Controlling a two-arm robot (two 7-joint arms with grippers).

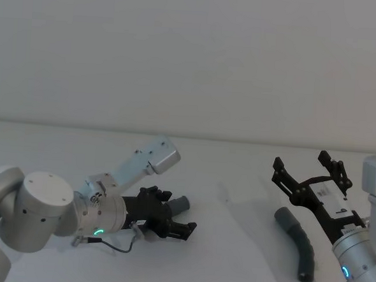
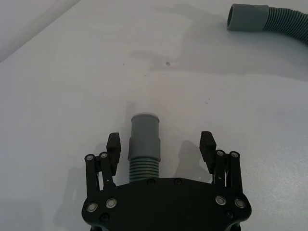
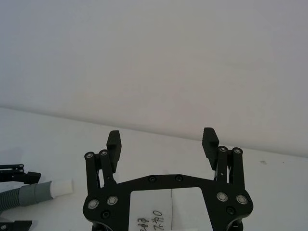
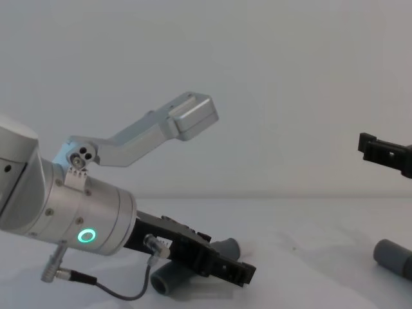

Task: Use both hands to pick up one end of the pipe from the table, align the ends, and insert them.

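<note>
Pipe is in two pieces, both lying on the table (image 1: 236,182). The left hose piece (image 2: 144,166) sits between the jaws of the left gripper (image 2: 160,143), which is down low at the table. Those jaws are spread, not clamped: one finger (image 2: 113,144) is just beside the cuff (image 2: 144,134), the other well apart. The piece's long axis runs straight along the gripper's reach, with cuff and white tip (image 3: 61,187) sticking out past the fingertips toward the right side. The right hose piece (image 1: 298,242) lies curved on the table in front of the right arm, its open cuff end (image 2: 248,17) facing the left piece. The right gripper (image 3: 162,138) hangs above it, raised off the table, jaws spread and empty. So each arm has its own piece nearer. My read: left only needs to close, while right has to drop and straddle the hose near its cuff before I lift and line up. The ends are well apart and the axes are not in line.
</note>
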